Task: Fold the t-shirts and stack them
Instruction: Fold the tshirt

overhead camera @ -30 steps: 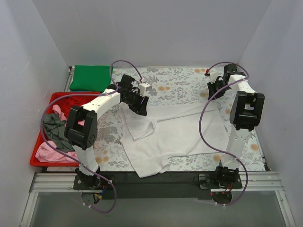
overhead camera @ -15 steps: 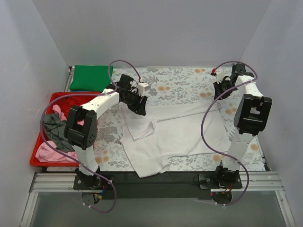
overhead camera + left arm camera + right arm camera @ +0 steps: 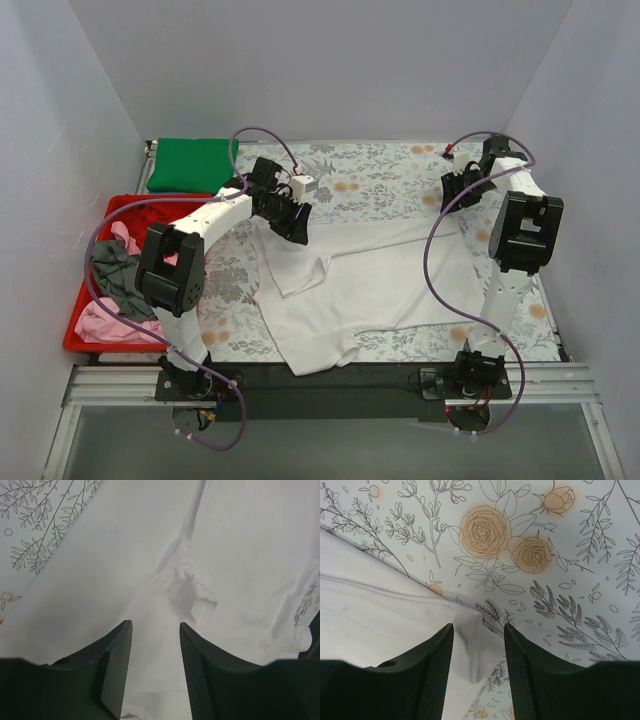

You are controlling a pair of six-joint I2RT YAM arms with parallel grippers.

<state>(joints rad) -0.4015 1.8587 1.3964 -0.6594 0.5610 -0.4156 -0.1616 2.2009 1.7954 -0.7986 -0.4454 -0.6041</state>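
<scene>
The large white cotton-like t-shirt [image 3: 370, 285] lies spread across the middle of the frame in the top view. It is soft and matte, with rumpled edges, one flap doubled over on its left half and a long ridge running along its upper edge. From the left wrist its weave looks smooth, with a small puckered fold near the centre of that picture.

The left claw [image 3: 155, 630] hangs over this fold at the shirt's upper left. Its black ribbed fingers [image 3: 197, 680] are spread, with bare white cloth showing through the gap and nothing pinched. The right claw [image 3: 479, 630] is at the shirt's upper right corner, also spread. A pointed tip of white cloth lies flat below the gap.

Under the shirt, a pale grey cloth printed with line-drawn leaves and orange roses [image 3: 370, 175] covers the surface.

A bright green t-shirt folded into a thick rectangle [image 3: 190, 163] sits in the upper left. Below it, at the left edge, the rectangular red plastic bin [image 3: 72, 338] holds a crumpled pink t-shirt [image 3: 105, 320], a crumpled grey t-shirt [image 3: 112, 265] and a crumpled red t-shirt [image 3: 145, 215].
</scene>
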